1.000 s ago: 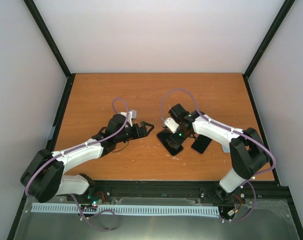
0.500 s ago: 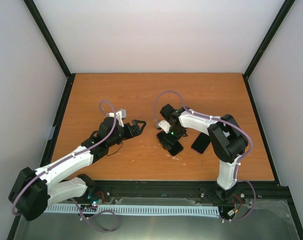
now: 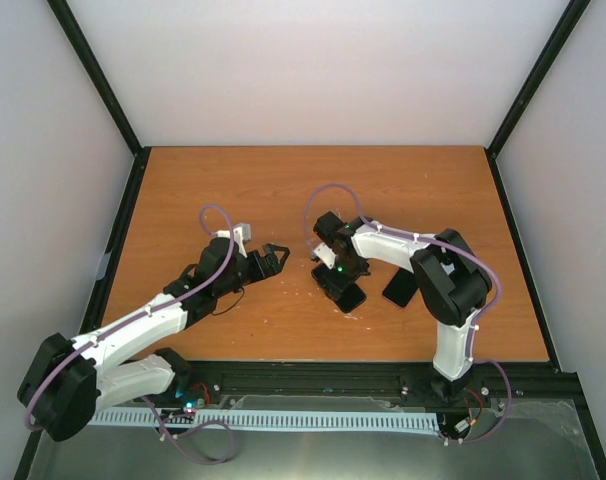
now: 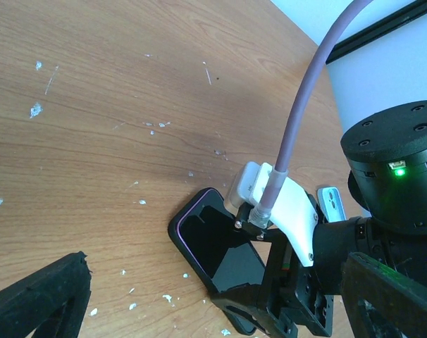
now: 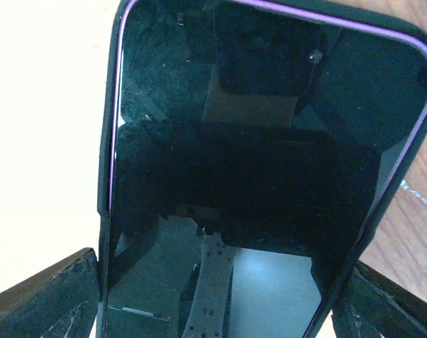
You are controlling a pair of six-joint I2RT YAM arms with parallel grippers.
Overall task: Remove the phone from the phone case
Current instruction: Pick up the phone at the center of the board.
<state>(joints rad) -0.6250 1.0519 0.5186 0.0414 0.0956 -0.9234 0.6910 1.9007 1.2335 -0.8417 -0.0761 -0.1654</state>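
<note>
Tabletop (image 3: 283, 190): left tool (image 3: 283, 255) farther back, agape, empty; right tool (image 3: 335, 272) astride phone (image 4: 213, 243), grip unclear.

Between the right gripper's (image 5: 213, 303) fingertips (image 5: 51, 299) — themselves cropped at the corners — the cased phone (image 5: 256, 141) runs off the bottom edge; whether they touch its sides cannot be told.

Top view over whole table (image 3: 283, 190); wrist views low, right one nearest, both on phone (image 5: 256, 176).
</note>
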